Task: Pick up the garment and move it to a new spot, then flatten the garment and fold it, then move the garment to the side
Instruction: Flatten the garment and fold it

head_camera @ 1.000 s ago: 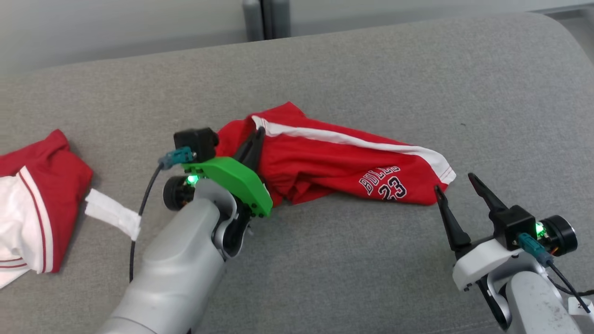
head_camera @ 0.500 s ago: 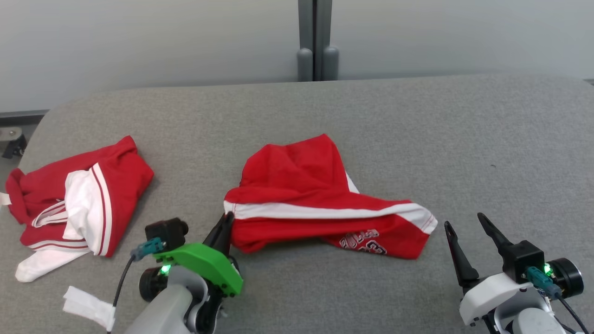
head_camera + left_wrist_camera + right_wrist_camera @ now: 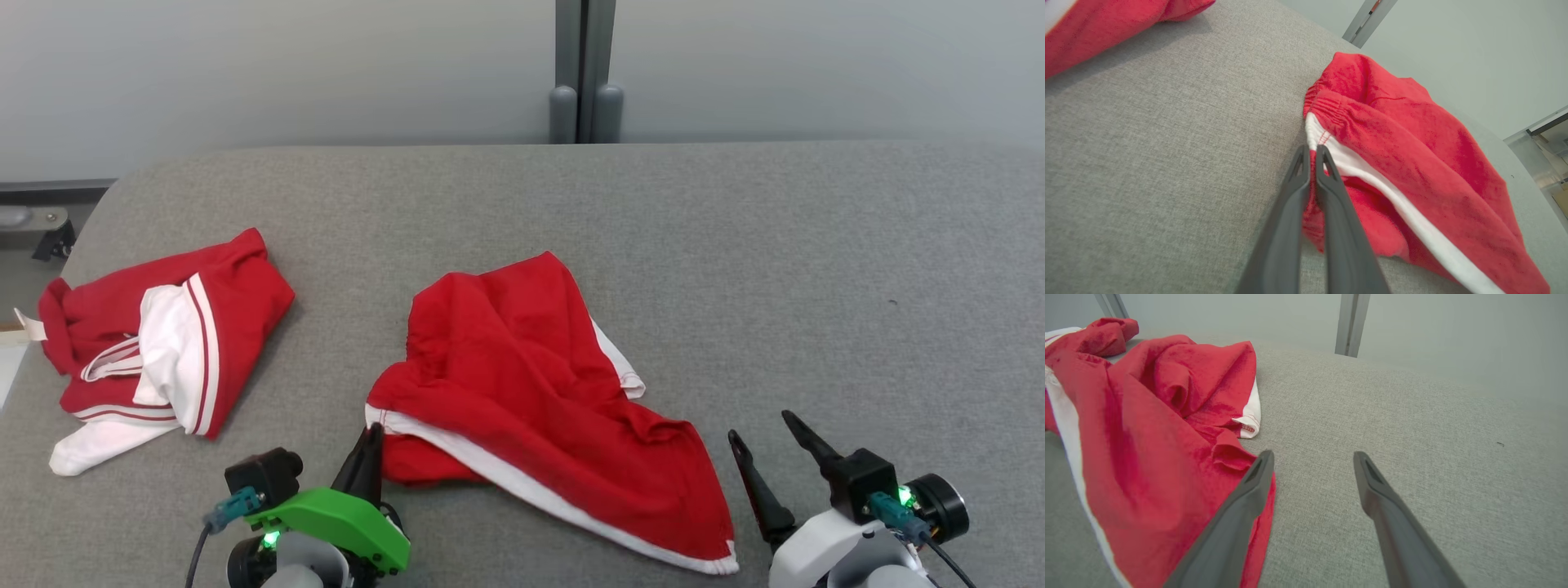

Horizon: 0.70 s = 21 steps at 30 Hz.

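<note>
down at the near edge, the left gripper (image 3: 372,431) has its two dark fingers pressed together, and in the left wrist view the left gripper (image 3: 1311,150) is nipping the white-trimmed corner of the garment (image 3: 531,384), right where the gathered elastic edge ends. the green housing (image 3: 326,518) sits just behind those fingers. across on the other side, the right gripper (image 3: 760,425) stands spread wide with nothing between its fingers. in its own wrist view the right gripper (image 3: 1313,454) has bare grey fabric in the gap, and its inner finger is right up against the red hem, though i can't tell if it touches.

so the garment (image 3: 1412,143) starts at the left tips and runs away from them and across toward the right gripper: a rumpled red piece lying on the grey padded surface (image 3: 735,245), with a white stripe along its near edge down to a corner just inside the right gripper's inner finger. from the right wrist, the garment (image 3: 1147,457) heaps up in folds off to the inner side, a white-edged flap poking out.

further out beyond the left gripper, well apart from the held piece, a second red-and-white bundle (image 3: 163,343) lies crumpled, a small white tag (image 3: 28,324) at its far end.

past everything, a pale wall (image 3: 245,73) and a grey upright post (image 3: 584,73).
</note>
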Tool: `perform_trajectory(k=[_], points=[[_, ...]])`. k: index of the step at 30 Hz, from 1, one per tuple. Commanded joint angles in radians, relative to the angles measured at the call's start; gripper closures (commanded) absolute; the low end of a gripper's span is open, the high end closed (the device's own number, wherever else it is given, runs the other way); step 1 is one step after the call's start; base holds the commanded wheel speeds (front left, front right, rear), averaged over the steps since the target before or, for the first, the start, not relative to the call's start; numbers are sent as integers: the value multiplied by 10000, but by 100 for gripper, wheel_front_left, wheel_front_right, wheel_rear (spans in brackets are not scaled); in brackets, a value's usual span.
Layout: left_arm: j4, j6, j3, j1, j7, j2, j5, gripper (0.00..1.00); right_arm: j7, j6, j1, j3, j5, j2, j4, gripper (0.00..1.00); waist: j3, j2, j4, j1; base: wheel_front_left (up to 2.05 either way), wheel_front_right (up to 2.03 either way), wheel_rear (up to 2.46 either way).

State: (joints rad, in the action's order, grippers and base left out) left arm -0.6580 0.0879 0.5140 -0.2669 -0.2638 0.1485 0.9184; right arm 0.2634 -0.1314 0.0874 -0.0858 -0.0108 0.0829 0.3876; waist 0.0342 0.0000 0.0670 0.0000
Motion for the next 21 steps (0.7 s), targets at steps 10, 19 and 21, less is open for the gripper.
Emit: perform_trajectory(k=[10, 19, 21], points=[[86, -30, -917, 460, -9, -154, -1035, 0, 20, 14, -852, -625, -365, 316, -146, 0, 100, 0, 47, 0, 0, 0, 0], [765, -26, -2180, 992, -9, -519, -2365, 0, 20, 14, -861, -1752, -1001, 366, 187, 0, 178, 0, 244, 0, 0, 0, 0], [754, 23, -2325, 1054, -8, -575, -2564, 0, 20, 14, -715, -1830, -1175, 317, 437, 0, 194, 0, 304, 0, 0, 0, 0]])
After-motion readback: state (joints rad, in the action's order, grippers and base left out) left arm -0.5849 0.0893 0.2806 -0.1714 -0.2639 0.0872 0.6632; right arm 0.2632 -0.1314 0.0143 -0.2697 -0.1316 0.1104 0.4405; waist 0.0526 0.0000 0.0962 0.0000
